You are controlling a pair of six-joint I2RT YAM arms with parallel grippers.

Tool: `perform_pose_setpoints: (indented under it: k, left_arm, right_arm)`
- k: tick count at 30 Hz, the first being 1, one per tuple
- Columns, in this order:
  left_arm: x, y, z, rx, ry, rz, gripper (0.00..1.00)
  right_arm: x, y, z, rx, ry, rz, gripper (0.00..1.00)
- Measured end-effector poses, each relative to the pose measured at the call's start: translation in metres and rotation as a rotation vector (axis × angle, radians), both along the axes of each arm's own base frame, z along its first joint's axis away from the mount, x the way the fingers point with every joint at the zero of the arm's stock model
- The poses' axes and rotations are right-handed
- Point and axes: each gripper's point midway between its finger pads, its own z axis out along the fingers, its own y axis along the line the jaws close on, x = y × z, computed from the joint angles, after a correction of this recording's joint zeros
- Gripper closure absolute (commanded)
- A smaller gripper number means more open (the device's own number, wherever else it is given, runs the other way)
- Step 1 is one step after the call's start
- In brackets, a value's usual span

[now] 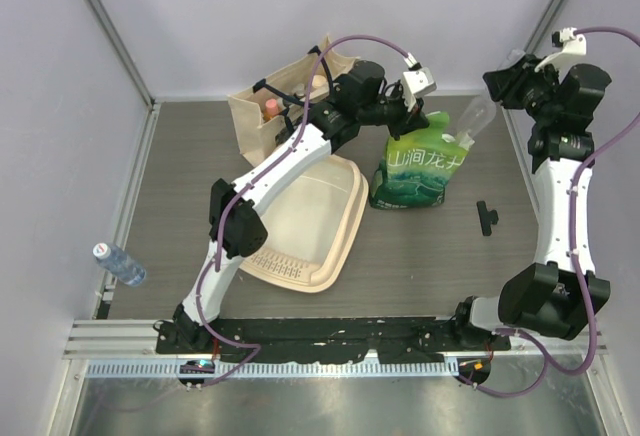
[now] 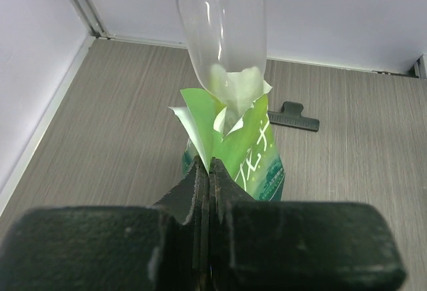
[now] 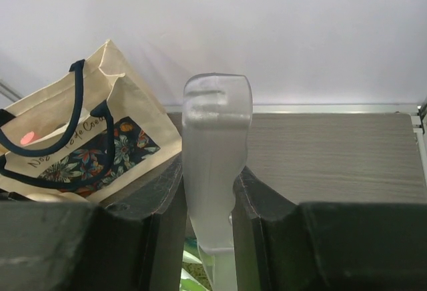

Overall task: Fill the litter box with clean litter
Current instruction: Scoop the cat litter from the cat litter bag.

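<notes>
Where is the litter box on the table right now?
In the top view the litter box lies left of centre, beside the green bag on its right, with the tote bag behind it.

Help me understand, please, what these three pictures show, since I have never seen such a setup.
These are two robot arms bolted to a table, each ending in a two-finger gripper. One picture looks down from above; the other two come from cameras on the wrists. On the table are a cream litter box, a green bag, a canvas tote bag and a black clip. The left gripper pinches the green bag's top edge; the right gripper clamps the handle of a clear scoop, whose bowl sits at the bag's mouth.
</notes>
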Motion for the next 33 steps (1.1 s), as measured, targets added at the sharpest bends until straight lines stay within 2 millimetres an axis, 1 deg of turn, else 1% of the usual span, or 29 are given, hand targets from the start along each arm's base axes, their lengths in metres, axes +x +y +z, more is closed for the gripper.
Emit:
perform_pose_setpoints:
  k: [5,11,15,20,25,28,31,33]
  left_arm:
    - [0.000,0.000,0.000,-0.004,0.009,0.002,1.00]
    - [0.000,0.000,0.001,-0.006,0.015,0.004,1.00]
    - [0.002,0.001,0.002,-0.012,0.026,0.015,1.00]
    - [0.002,0.001,0.002,-0.016,0.030,0.019,1.00]
    - [0.002,0.000,0.004,-0.025,0.044,0.022,1.00]
    - [0.002,0.000,0.003,-0.026,0.051,0.024,1.00]
    - [0.002,0.000,0.003,-0.027,0.057,0.028,1.00]
    - [0.002,0.000,0.002,-0.029,0.063,0.030,1.00]
  right_arm:
    - [0.001,0.004,-0.010,0.002,0.022,0.011,0.99]
    - [-0.001,0.009,-0.015,-0.011,0.035,0.038,0.99]
    - [-0.007,0.012,-0.023,-0.040,0.058,0.062,0.99]
    - [-0.018,0.018,-0.025,-0.115,0.072,0.109,0.99]
    - [-0.021,0.027,-0.030,-0.161,0.076,0.156,0.99]
    - [-0.022,0.036,-0.040,-0.175,0.089,0.188,0.99]
    - [-0.022,0.045,-0.058,-0.177,0.120,0.214,0.99]
    - [-0.021,0.047,-0.072,-0.164,0.141,0.204,0.99]
